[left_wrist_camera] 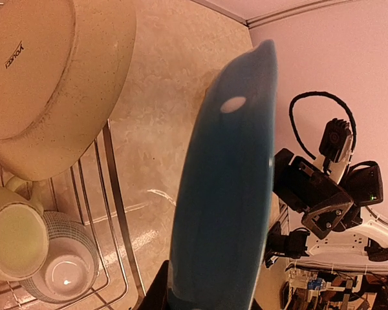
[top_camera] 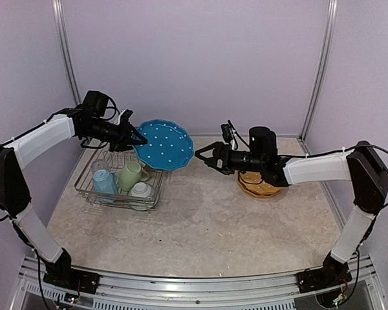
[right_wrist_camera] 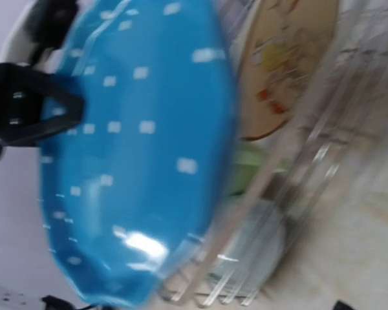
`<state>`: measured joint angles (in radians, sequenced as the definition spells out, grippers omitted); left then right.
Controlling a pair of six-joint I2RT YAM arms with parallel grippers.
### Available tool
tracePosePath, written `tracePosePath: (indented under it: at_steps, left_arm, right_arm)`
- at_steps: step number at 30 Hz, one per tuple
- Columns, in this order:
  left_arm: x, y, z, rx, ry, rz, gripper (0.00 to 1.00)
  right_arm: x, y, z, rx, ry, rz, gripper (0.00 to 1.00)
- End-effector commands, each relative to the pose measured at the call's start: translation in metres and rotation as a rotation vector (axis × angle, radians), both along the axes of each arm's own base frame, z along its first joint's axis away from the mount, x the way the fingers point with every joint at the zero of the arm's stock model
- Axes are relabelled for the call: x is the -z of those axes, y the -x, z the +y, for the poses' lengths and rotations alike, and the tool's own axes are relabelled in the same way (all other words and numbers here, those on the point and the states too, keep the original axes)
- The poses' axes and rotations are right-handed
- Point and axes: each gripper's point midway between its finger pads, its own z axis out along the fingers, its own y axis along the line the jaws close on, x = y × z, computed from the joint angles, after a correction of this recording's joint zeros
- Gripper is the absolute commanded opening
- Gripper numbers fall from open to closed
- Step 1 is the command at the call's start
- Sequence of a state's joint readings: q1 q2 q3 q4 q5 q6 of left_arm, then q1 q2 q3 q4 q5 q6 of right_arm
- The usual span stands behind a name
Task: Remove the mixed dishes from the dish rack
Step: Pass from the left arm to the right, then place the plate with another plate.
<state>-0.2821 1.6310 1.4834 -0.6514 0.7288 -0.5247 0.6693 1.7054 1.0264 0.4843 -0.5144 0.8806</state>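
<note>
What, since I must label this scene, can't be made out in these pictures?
- Top view: the yellow plates lie mostly under the right arm; their count is unclear.
- Left wrist view: the bottom edge cuts off where the left gripper clamps the blue dotted plate.
- Right wrist view: blur smears the dish rack and the cups behind the plate; only the tips of the right gripper show there.

Blue white-dotted plate, light green mug, pale blue cup, white cup, yellow plates, speckled cream plate, silver rack
</note>
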Motion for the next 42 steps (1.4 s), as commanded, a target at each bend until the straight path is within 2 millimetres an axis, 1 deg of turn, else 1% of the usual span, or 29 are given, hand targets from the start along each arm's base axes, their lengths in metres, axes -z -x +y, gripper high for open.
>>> tracePosePath:
  at_steps: [1,3,7,9,10,12,14,18,21,22,23,24,25,27,30,34,36,38,40,42]
  left_arm:
    - [-0.028,0.003,-0.027,0.100,0.106,-0.087,0.00]
    - [-0.024,0.007,-0.034,0.122,0.098,-0.081,0.00]
    - [-0.020,0.018,-0.051,0.173,0.102,-0.070,0.00]
    - [-0.017,0.021,-0.057,0.189,0.101,-0.062,0.00]
    - [-0.016,0.023,-0.059,0.195,0.102,-0.059,0.00]
    - [-0.014,0.024,-0.061,0.199,0.106,-0.050,0.00]
    - [-0.013,0.024,-0.063,0.201,0.118,-0.041,0.00]
    - [-0.013,0.025,-0.065,0.216,0.133,-0.029,0.00]
    - [-0.014,0.027,-0.066,0.234,0.143,-0.026,0.00]
    - [-0.014,0.028,-0.067,0.243,0.147,-0.026,0.00]
    - [-0.014,0.029,-0.066,0.248,0.149,-0.026,0.03]
    - [-0.015,0.028,-0.065,0.249,0.152,-0.027,0.12]
    - [-0.015,0.027,-0.063,0.244,0.153,-0.029,0.16]
    - [-0.018,0.025,-0.057,0.231,0.156,-0.042,0.28]
    - [-0.024,0.022,-0.049,0.217,0.157,-0.069,0.41]
    - [-0.033,0.021,-0.039,0.192,0.144,-0.125,0.63]
    - [-0.037,0.021,-0.034,0.181,0.128,-0.150,0.68]
    - [-0.039,0.020,-0.030,0.165,0.109,-0.170,0.71]
    - [-0.039,0.018,-0.026,0.147,0.082,-0.187,0.72]
    - [-0.040,0.018,-0.023,0.136,0.062,-0.202,0.72]
  right_arm:
    - [-0.021,0.005,0.025,-0.072,-0.132,-0.007,0.88]
    - [-0.019,0.003,0.028,-0.075,-0.160,0.007,0.86]
    - [-0.005,-0.004,0.032,-0.066,-0.161,0.053,0.73]
    - [-0.002,-0.005,0.033,-0.064,-0.164,0.061,0.63]
    - [0.000,-0.006,0.032,-0.054,-0.162,0.063,0.56]
    - [0.000,-0.007,0.027,-0.028,-0.161,0.059,0.42]
    - [-0.001,-0.008,0.023,-0.004,-0.164,0.053,0.32]
    - [-0.003,-0.009,0.016,0.035,-0.192,0.051,0.18]
    - [-0.006,-0.010,0.012,0.044,-0.198,0.044,0.02]
    - [-0.007,-0.010,0.011,0.047,-0.198,0.042,0.00]
    - [-0.008,-0.011,0.009,0.051,-0.201,0.041,0.00]
    - [-0.009,-0.011,0.007,0.054,-0.205,0.041,0.00]
    - [-0.010,-0.011,0.004,0.058,-0.211,0.040,0.00]
    - [-0.012,-0.010,-0.002,0.061,-0.224,0.036,0.00]
    - [-0.015,-0.009,-0.011,0.064,-0.231,0.030,0.00]
    - [-0.020,-0.009,-0.030,0.094,-0.223,0.012,0.00]
    - [-0.018,-0.010,-0.043,0.116,-0.206,0.012,0.00]
    - [-0.013,-0.013,-0.060,0.153,-0.177,0.013,0.00]
    - [-0.005,-0.017,-0.082,0.208,-0.130,0.021,0.00]
    - [0.004,-0.020,-0.108,0.268,-0.073,0.041,0.00]
